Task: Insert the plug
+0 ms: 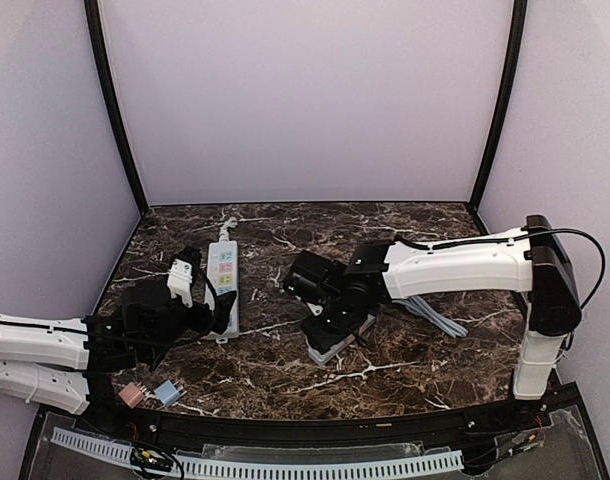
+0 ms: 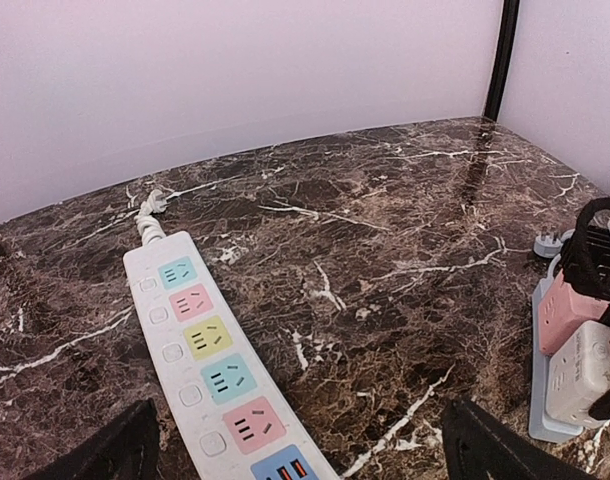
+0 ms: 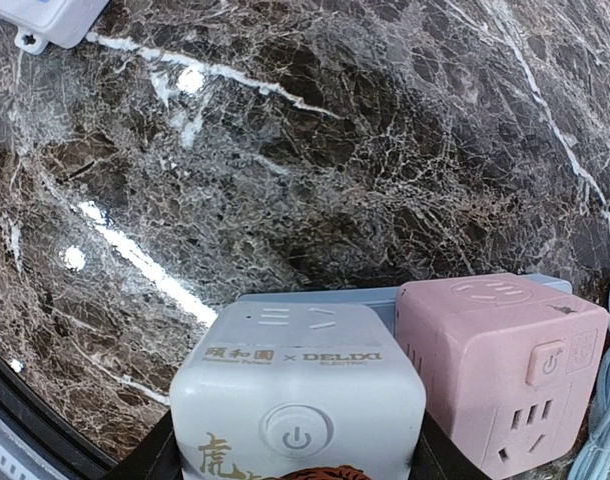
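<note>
A white power strip [image 1: 223,283] with coloured sockets lies on the marble at the left; in the left wrist view it [image 2: 190,365] runs down between my left fingers. My left gripper [image 1: 211,312] is open over the strip's near end, with its fingertips [image 2: 110,452] wide apart. My right gripper [image 1: 330,320] is shut on a white cube plug [image 3: 297,385], its fingers pressing on both sides. The cube stands on a blue-grey socket base [image 3: 315,297], next to a pink cube [image 3: 495,350]. Both cubes also show in the left wrist view [image 2: 585,370].
A grey cable [image 1: 432,316] loops behind the right arm. Two small blocks, one pink [image 1: 131,394] and one blue [image 1: 167,391], lie near the front left edge. The bundled cable lies beyond the pink cube. Walls enclose the table.
</note>
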`<state>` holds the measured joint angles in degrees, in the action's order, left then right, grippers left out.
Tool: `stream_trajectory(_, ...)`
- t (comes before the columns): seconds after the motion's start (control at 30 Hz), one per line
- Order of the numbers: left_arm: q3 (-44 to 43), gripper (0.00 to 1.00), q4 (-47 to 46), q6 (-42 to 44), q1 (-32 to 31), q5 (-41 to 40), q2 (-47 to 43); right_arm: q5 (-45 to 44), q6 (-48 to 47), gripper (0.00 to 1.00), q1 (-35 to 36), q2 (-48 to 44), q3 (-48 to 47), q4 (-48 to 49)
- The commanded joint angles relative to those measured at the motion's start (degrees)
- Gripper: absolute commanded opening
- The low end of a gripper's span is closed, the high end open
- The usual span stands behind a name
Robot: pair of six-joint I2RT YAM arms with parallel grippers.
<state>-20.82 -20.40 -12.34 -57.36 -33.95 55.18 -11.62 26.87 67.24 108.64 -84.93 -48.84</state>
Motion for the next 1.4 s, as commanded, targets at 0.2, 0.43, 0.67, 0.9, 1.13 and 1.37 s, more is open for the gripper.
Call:
stream_trajectory(0.2, 1.3, 0.99, 1.3, 0.4, 0.4, -0.4, -1.6, -0.8, 8.8, 0.0, -1.3, -0.9, 8.3, -2.0)
stream_trajectory(0.43, 1.4, 0.99, 1.1, 0.4, 0.3, -0.3, -1.5, 2.2, -1.3, 0.0, -1.0, 1.8, 7.5, -1.5)
stream_trajectory(0.67, 1.1, 0.99, 1.1, 0.6, 0.4, -0.6, -0.9, 2.9, -1.4, 0.0, -1.6, 3.6, 6.8, -1.5)
stream_trajectory(0.9, 1.3, 0.99, 1.5, 0.3, 0.4, -0.3, -1.6, -2.3, 8.6, 0.0, -2.7, 3.1, 8.5, -2.1)
stream_trajectory(1.13, 1.5, 0.99, 1.8, 0.3, 0.4, -0.2, -2.5, -1.5, 7.0, 0.0, -2.7, 1.7, 8.9, -1.0)
stream_trajectory(1.37, 1.6, 0.99, 1.3, 0.4, 0.3, 0.1, -2.3, 2.1, -2.1, 0.0, -0.5, 7.0, 7.3, -0.6)
